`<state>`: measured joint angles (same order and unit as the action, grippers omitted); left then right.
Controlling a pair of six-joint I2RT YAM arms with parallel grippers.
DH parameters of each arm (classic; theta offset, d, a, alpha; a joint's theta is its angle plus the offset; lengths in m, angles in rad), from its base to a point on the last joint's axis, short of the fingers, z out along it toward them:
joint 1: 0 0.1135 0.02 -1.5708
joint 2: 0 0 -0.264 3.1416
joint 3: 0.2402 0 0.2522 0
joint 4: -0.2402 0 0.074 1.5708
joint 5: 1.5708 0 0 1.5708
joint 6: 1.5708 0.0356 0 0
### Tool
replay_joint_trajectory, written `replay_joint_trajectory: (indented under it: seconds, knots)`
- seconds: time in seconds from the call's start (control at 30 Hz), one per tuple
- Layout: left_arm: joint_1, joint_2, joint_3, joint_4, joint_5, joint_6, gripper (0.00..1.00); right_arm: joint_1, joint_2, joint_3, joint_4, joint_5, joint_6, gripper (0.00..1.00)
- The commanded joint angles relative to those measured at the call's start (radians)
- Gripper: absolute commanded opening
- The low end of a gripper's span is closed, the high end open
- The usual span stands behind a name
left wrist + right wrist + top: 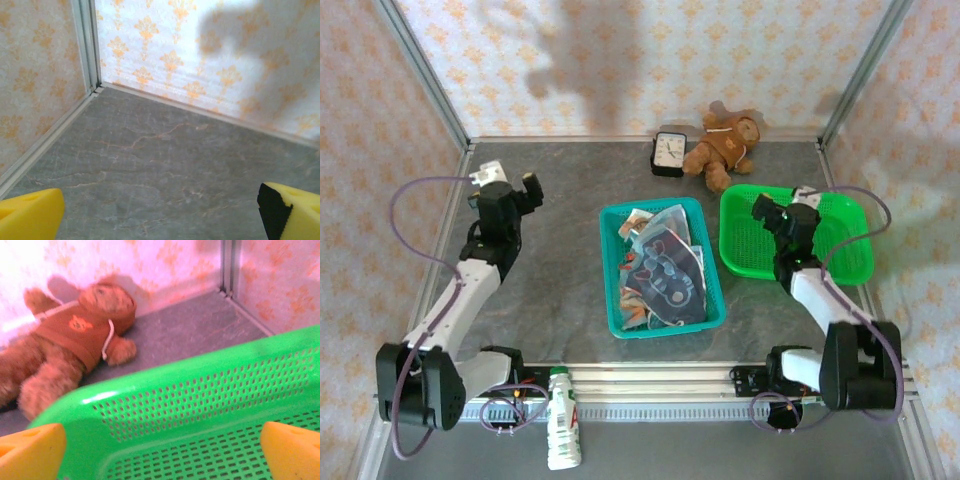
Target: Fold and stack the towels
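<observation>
Left gripper [510, 180]: jaws fully spread, nothing between them. It is raised over bare bench [560, 270] toward the left edge, well apart from both baskets. Its wrist view shows the yellow fingertips [30, 216] at the bottom corners, with grey marbled surface and the far-left corner of the enclosure beyond.

Right gripper [785, 204]: likewise spread wide and holding nothing. It hangs over the far-left part of the green basket [845, 262], which sits toward the right edge of the bench. In its wrist view the perforated green wall runs across between the fingers. The teddy bear [75, 340] lies sprawled past the basket's far rim, near the back edge.

Towels [662, 268]: a loose, unfolded heap in the teal basket [611, 280] at the bench centre. A dark navy piece lies on top, with orange-and-blue and pale prints showing at the far end. Neither gripper touches the heap.

Small black clock [669, 153]: stands just left of the bear at the back edge.

White bottle [561, 420]: rests at the near edge, beside the left arm's base.
</observation>
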<state>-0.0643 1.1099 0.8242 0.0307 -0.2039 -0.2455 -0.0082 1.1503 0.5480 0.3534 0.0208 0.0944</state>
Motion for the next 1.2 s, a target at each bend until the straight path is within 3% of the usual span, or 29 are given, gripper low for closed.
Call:
replay_joint_trajectory:
  seconds: [0.0,0.1,0.27,0.4,0.53,0.67,0.83,0.9,1.17]
  knots:
    - [0.009,-0.024,0.052,-0.337,0.131,-0.183,1.00,-0.005,-0.078,0.058,-0.214,0.099,0.214,0.99]
    - [-0.011,-0.037,0.085,-0.386,0.287,-0.245,1.00,-0.006,-0.103,0.127,-0.320,0.011,0.239,0.99]
    - [-0.280,-0.041,0.188,-0.531,0.131,-0.181,0.99,-0.003,-0.121,0.190,-0.404,-0.102,0.231,0.99]
    - [-0.477,0.039,0.283,-0.638,0.126,-0.189,0.99,0.002,-0.136,0.190,-0.413,-0.115,0.228,0.99]
    - [-0.680,0.182,0.382,-0.752,0.048,-0.283,0.96,0.004,-0.145,0.197,-0.438,-0.108,0.226,0.99]
    - [-0.822,0.316,0.430,-0.745,0.058,-0.407,0.94,0.005,-0.160,0.200,-0.471,-0.098,0.233,0.99]
    - [-0.867,0.550,0.531,-0.814,0.185,-0.496,0.88,0.008,-0.166,0.199,-0.477,-0.089,0.225,0.99]
    - [-0.874,0.617,0.560,-0.816,0.238,-0.494,0.81,0.008,-0.164,0.198,-0.476,-0.088,0.226,0.99]
    - [-0.889,0.858,0.707,-0.846,0.317,-0.488,0.68,0.020,-0.145,0.194,-0.479,-0.086,0.221,0.99]
